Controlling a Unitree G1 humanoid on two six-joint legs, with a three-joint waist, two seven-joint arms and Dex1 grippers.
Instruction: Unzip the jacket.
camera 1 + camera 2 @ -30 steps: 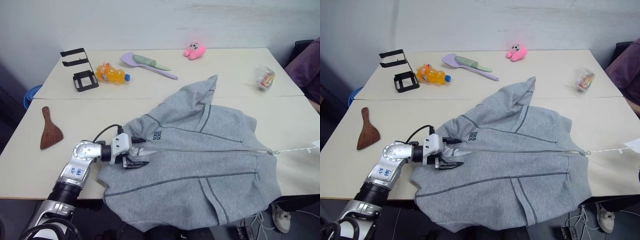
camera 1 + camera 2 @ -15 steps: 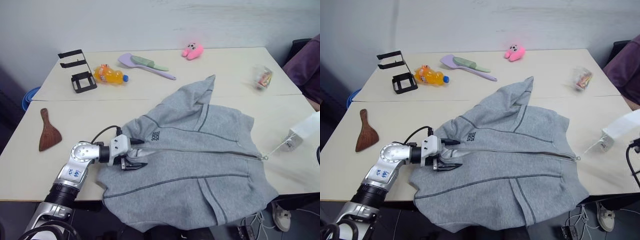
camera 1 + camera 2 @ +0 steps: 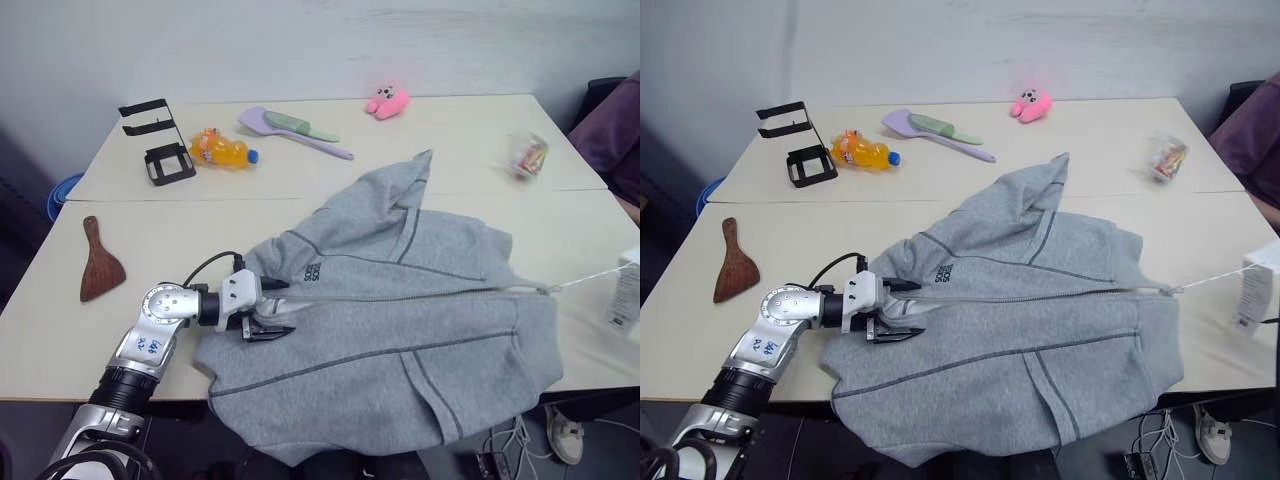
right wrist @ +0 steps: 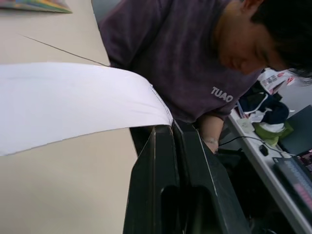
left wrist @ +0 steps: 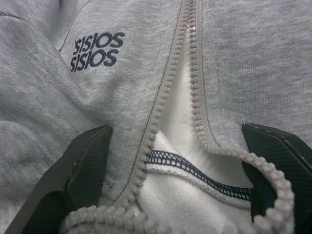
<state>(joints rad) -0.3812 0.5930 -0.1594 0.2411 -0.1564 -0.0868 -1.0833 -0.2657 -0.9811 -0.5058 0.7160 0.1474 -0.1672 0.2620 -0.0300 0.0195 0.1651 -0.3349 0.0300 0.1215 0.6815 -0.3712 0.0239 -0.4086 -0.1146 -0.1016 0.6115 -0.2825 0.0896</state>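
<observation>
Left eye view: showed jacket (image 3: 390, 320) spread across centre and lower right of frame, on table (image 3: 180, 240). Left gripper (image 3: 272, 326) at lower left, jaws wide apart, pressed down astride the zip's parted collar end. Right gripper (image 4: 168, 146), seen in right wrist view, clamped shut on paper tag (image 3: 626, 295) at right edge, its string taut to the zip pull. Judged unzip all but done: nearly the whole zip looked parted. Next move called for letting go of the tag. Jacket's side hung over the front edge at bottom; room rightward limited, with a person (image 4: 195, 53) close beside that edge.
</observation>
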